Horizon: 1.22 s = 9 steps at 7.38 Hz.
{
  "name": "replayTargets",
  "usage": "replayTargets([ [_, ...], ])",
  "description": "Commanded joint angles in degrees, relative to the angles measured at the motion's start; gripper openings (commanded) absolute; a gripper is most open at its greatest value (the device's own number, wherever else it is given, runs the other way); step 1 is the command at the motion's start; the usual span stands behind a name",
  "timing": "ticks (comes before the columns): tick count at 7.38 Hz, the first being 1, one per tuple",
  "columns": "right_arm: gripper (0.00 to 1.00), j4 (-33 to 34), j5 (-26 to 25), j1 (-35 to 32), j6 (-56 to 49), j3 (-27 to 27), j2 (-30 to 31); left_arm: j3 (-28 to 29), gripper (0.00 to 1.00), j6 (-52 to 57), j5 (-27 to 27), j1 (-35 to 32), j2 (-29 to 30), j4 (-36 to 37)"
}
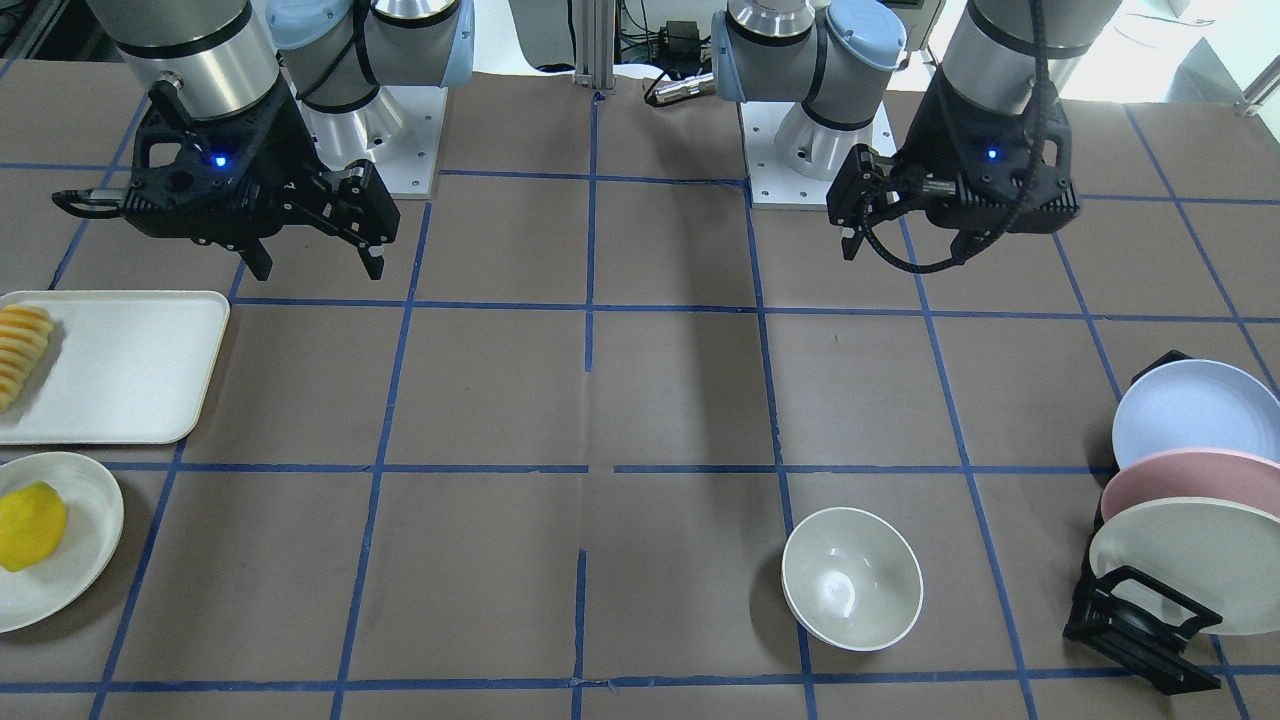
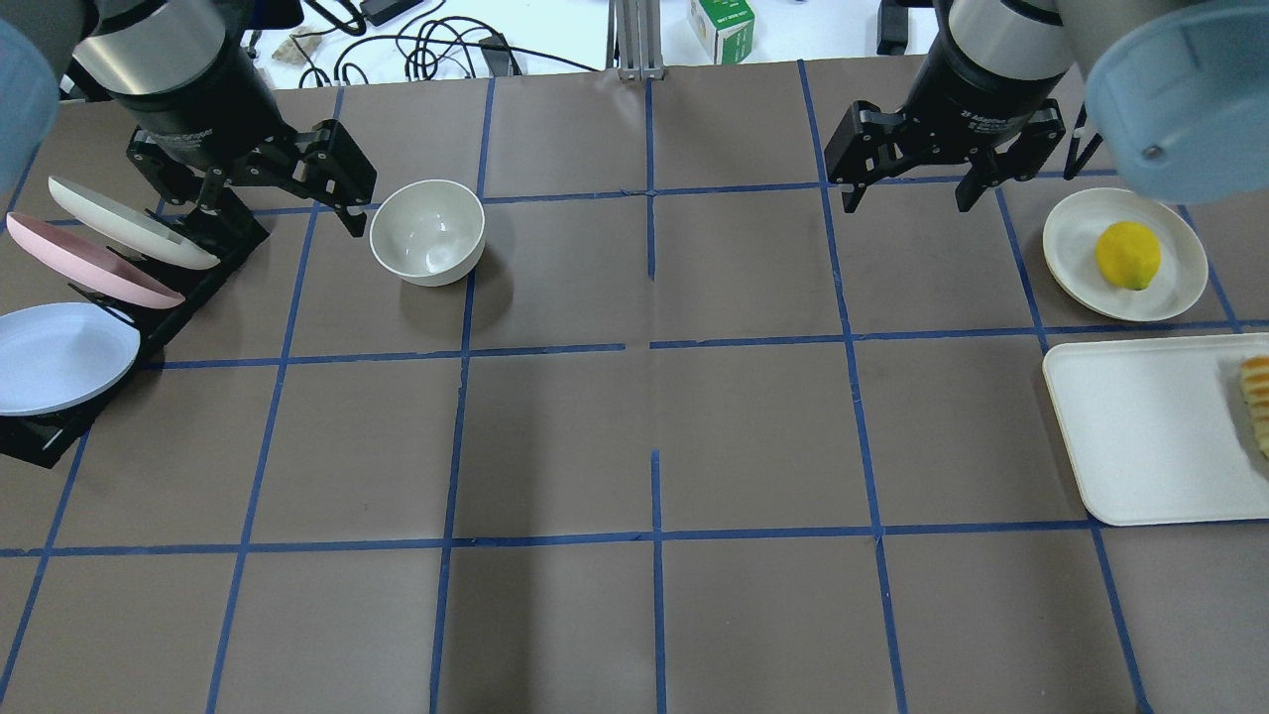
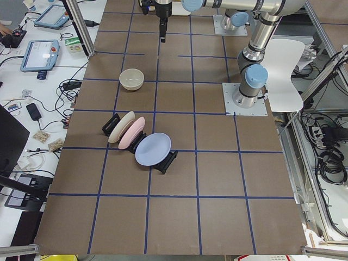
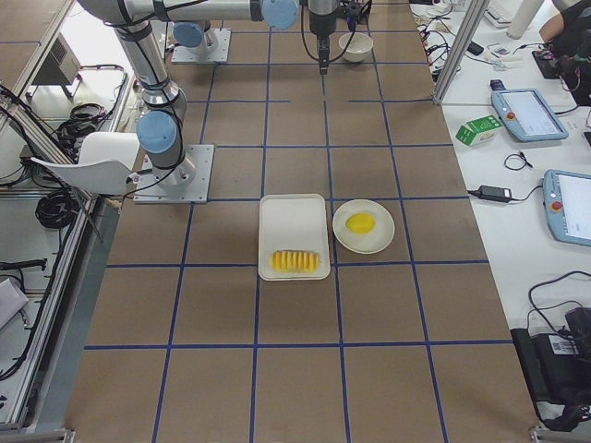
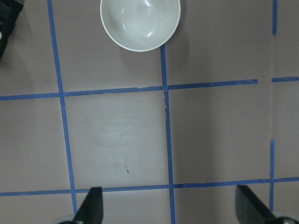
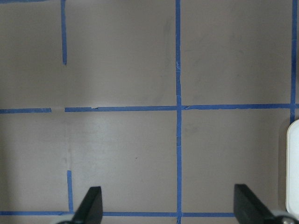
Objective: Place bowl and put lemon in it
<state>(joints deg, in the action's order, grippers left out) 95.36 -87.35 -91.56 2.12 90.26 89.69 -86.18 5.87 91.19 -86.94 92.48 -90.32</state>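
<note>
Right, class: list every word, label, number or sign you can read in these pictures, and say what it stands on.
Right gripper: small white marks on the body, overhead view; no readable print.
Left gripper: similar white marks, too blurred to read.
Green carton: print too small to read.
Tablets: screens too small to read.

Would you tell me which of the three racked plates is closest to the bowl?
The cream plate, at the end of the rack facing the bowl; the pink plate is in the middle and the blue plate at the far end.
</note>
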Motion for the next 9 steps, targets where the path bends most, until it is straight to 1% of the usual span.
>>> replayTargets([
  [1,1.00,0.2,-0.2,0.5,-0.5,-0.2,-0.4,0.8,1.00,7.1,-1.6,5.9,11.3,10.3],
  [2,1.00,0.3,-0.6,2.6,-4.6,-0.8,-0.6,1.3,1.00,7.9,-2.4,7.0,17.5,18.1],
  [3,1.00,0.0,-0.5,8.4,-11.7,-1.2,-0.6,1.3,1.00,8.0,-2.5,7.3,23.1,22.9],
  [4,1.00,-0.1,-0.5,16.9,-21.3,-1.0,-0.7,1.3,1.00,8.3,-2.5,7.3,27.3,26.2],
  [5,1.00,0.2,-0.5,23.8,-30.2,-0.9,-2.5,1.3,1.00,8.0,-3.1,7.3,30.4,28.7],
  [6,1.00,0.3,-0.4,28.8,-36.0,-1.7,-4.6,1.5,1.00,7.6,-6.1,7.3,32.7,29.8],
  [7,1.00,1.8,-0.4,32.0,-40.0,-1.7,-6.3,2.2,0.77,7.7,-6.5,7.3,34.2,31.3],
  [8,1.00,5.6,-1.2,34.2,-43.6,-1.7,-8.6,2.2,0.46,7.2,-6.4,7.3,34.4,31.3],
  [9,1.00,5.6,-1.2,34.8,-43.7,-1.5,-10.0,2.2,0.25,7.2,-6.2,7.3,34.3,31.1],
])
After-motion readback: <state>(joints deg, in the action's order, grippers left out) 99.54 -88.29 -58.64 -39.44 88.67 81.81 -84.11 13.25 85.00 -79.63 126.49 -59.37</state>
